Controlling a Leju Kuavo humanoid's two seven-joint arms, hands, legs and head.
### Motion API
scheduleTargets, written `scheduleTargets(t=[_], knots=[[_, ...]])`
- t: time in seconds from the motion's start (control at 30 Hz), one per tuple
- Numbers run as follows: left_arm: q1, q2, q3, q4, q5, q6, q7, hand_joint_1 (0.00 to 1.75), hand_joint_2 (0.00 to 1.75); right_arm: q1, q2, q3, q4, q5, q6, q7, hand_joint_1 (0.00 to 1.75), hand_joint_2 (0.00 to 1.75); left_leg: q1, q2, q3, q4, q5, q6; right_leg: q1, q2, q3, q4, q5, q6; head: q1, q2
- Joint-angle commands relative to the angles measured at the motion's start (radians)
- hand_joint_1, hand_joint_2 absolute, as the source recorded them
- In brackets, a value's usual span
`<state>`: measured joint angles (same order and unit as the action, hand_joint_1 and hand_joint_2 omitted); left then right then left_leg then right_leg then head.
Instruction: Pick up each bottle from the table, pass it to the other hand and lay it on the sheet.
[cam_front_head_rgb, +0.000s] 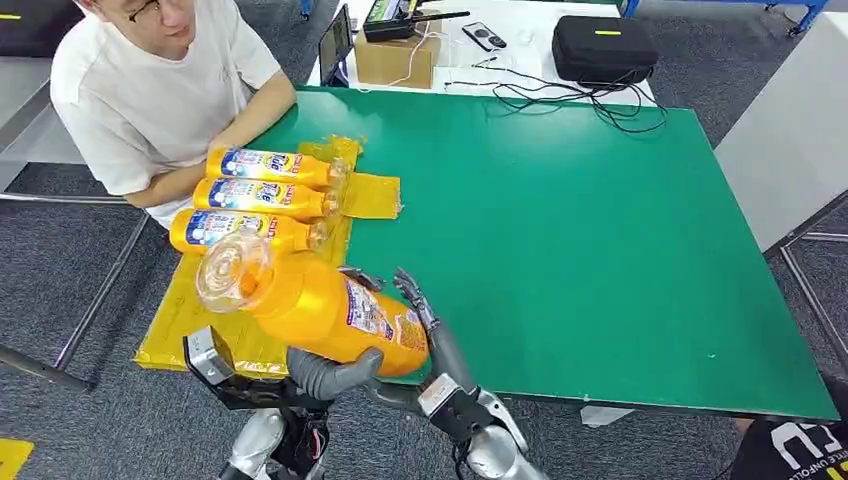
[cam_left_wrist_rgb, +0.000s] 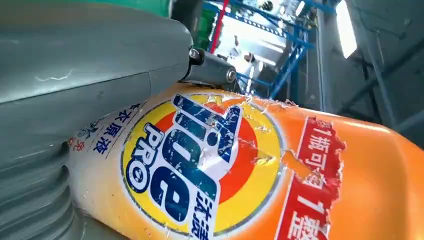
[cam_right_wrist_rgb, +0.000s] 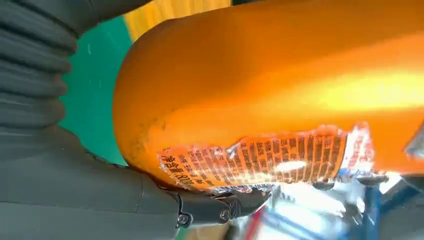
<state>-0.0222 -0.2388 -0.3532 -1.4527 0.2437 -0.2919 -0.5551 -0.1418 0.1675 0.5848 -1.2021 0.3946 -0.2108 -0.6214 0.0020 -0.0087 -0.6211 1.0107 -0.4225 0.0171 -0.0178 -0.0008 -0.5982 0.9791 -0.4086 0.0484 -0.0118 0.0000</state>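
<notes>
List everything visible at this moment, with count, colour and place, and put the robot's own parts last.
held bottle: 1, orange with clear cap, lifted over the table's near left edge, between both hands
bottles on the sheet: 3, orange, lying side by side, caps toward the table's middle
sheet: 1, yellow, on the table's left side
table: 1, green top
cardboard box: 1, brown, on the white surface beyond the table
case: 1, black, same white surface, with black cables beside it
person: 1, white shirt, seated at the table's left
left hand: grey, gripping the held bottle from below
right hand: dark fingers against the bottle's base end
</notes>
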Motion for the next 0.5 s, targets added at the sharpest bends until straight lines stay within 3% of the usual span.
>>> scheduleTargets(t=[0.03,0.07,0.13,0.17,0.3,0.37,0.43,0.47,0.5], knots=[[-0.07,0.057,0.007,0.056,-0.204,0.114,-0.011,1.75,1.75,0.03,0.023,0.068,-0.142,0.115,-0.251,-0.034,0.0,0.0,0.001,0.0,0.003,0.0,-0.001,-0.001,0.001,0.0,0.002,0.0,-0.001,-0.002,0.0,0.0],[-0.084,0.073,0.028,0.095,-0.278,0.183,0.007,1.75,1.75,0.035,0.023,0.062,-0.157,0.102,-0.277,-0.029,0.0,0.0,0.001,0.001,0.005,0.0,-0.002,-0.002,0.001,0.0,0.005,0.0,-0.002,-0.003,0.0,0.0],[-0.094,0.082,0.05,0.126,-0.28,0.171,-0.011,1.75,1.75,0.032,0.015,0.064,-0.158,0.098,-0.28,-0.025,0.0,0.0,0.001,0.0,0.006,-0.001,-0.002,-0.002,0.001,0.0,0.006,-0.001,-0.002,-0.003,0.0,0.0],[-0.093,0.09,0.084,0.147,-0.4,0.31,0.006,1.75,1.75,0.026,0.014,0.056,-0.128,0.124,-0.275,0.046,0.0,0.0,0.0,0.0,0.004,-0.002,0.0,-0.001,0.0,-0.001,0.003,-0.001,-0.001,-0.002,0.0,0.0],[-0.072,0.19,0.19,0.208,-0.687,0.519,0.009,1.75,1.75,0.019,0.017,0.066,-0.066,0.2,-0.309,0.068,0.0,0.0,0.0,0.008,0.011,-0.004,-0.002,-0.002,0.001,0.007,0.008,-0.003,0.0,-0.003,0.0,0.0],[-0.058,0.201,0.25,0.221,-0.756,0.521,0.027,1.75,1.75,0.027,0.024,0.065,-0.069,0.212,-0.333,0.07,0.0,0.0,0.001,0.006,0.007,-0.003,-0.001,-0.002,0.001,0.006,0.005,-0.002,0.0,-0.002,0.0,0.0],[-0.048,0.226,0.288,0.238,-0.846,0.576,0.059,1.75,1.75,0.03,0.023,0.059,-0.062,0.285,-0.4,0.112,0.0,0.0,0.001,0.008,0.01,-0.003,-0.002,-0.003,0.001,0.006,0.007,-0.001,-0.001,-0.004,-0.001,0.0],[-0.048,0.234,0.311,0.253,-0.914,0.609,0.098,1.75,1.75,0.018,0.009,0.076,-0.046,0.452,-0.468,0.185,0.0,0.0,0.002,0.006,0.007,-0.002,-0.002,-0.002,0.002,0.004,0.005,-0.001,-0.001,-0.003,0.0,0.0],[-0.054,0.244,0.332,0.268,-0.931,0.618,0.118,1.75,1.75,0.02,0.004,0.078,-0.057,0.437,-0.446,0.21,0.0,0.0,0.002,0.007,0.01,-0.004,-0.002,-0.003,0.002,0.004,0.007,-0.002,-0.002,-0.004,0.0,0.0]])
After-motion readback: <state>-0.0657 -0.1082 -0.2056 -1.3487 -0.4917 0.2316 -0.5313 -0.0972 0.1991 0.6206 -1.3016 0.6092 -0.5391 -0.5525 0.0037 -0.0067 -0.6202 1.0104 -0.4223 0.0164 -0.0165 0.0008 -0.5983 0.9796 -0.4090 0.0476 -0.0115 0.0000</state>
